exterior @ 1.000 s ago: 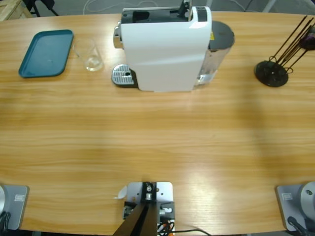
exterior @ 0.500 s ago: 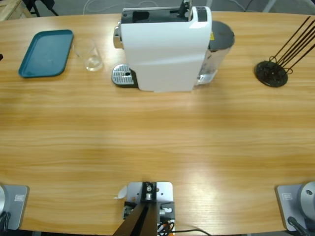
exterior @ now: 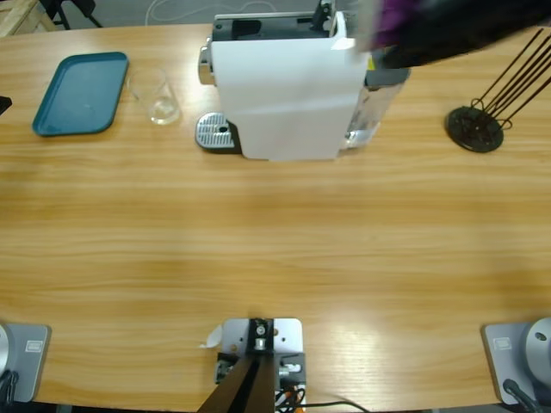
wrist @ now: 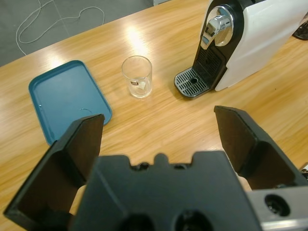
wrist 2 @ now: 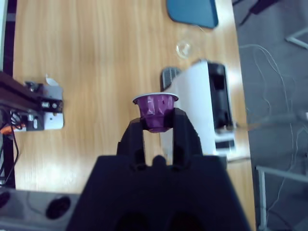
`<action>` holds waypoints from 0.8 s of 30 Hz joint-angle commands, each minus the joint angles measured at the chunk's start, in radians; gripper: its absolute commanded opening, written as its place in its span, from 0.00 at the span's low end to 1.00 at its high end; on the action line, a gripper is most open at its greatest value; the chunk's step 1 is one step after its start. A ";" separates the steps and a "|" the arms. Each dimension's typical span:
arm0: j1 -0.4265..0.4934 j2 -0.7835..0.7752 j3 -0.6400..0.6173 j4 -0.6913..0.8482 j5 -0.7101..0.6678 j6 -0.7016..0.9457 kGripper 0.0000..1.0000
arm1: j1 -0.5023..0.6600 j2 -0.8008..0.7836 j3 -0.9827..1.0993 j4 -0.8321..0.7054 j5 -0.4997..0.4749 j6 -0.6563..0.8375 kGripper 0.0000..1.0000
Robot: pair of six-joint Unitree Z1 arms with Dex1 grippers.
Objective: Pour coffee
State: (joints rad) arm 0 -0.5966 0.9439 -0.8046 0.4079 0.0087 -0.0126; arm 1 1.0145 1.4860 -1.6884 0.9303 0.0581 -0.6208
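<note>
Holding a purple capsule [wrist 2: 155, 111] clamped between its two black jaws, our right pincer [wrist 2: 156, 126] hangs high above the counter [exterior: 275, 249], looking down on the white coffee machine [exterior: 288, 95]. In the high view it shows only as a dark and purple blur [exterior: 430, 30] across the machine's top right. Our left pincer [wrist: 163, 139] has its jaws spread wide with nothing between them, facing the clear glass tumbler [wrist: 137, 76], which stands just beside the teal tray [wrist: 67, 103] and near the machine's drip grate [wrist: 191, 83].

As for the coffee, we see none poured yet: the tumbler [exterior: 159, 96] looks empty (only a glint at its base), and it stands off the grate [exterior: 215, 132], not under the spout.

The risks, as we judge them:
- The capsule is pinched low on its body, so a tilt or a loose grip on the way down could drop it onto the machine or the counter.
- The slot on top is narrow; a misaligned approach could jam the rim or knock the lever.
- If brewing starts while the tumbler sits aside, coffee would run onto the grate.
- A clumsy wide-jawed grasp could tip the tumbler toward the tray.
</note>
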 commanded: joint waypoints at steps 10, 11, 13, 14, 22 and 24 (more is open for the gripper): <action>-0.001 0.019 0.044 -0.006 -0.015 -0.004 0.99 | -0.059 0.536 -0.351 -0.083 0.066 -0.079 0.00; -0.001 0.019 0.044 -0.005 -0.016 -0.005 0.99 | -0.072 0.539 -0.353 -0.083 0.058 -0.085 0.00; -0.001 0.019 0.044 -0.004 -0.018 -0.006 1.00 | -0.101 0.539 -0.357 -0.081 0.036 -0.103 0.00; 0.000 0.020 0.044 -0.004 -0.018 -0.006 0.99 | -0.117 0.538 -0.360 -0.075 0.024 -0.117 0.00; -0.001 0.024 0.042 -0.005 -0.018 -0.006 1.00 | -0.192 0.526 -0.367 -0.038 -0.014 -0.182 0.00; -0.001 0.024 0.042 -0.004 -0.017 -0.006 1.00 | -0.197 0.528 -0.366 -0.038 -0.012 -0.185 0.00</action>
State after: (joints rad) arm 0 -0.5964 0.9455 -0.8012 0.4079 0.0080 -0.0127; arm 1 0.8452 1.9700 -2.0605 0.8796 0.0611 -0.7773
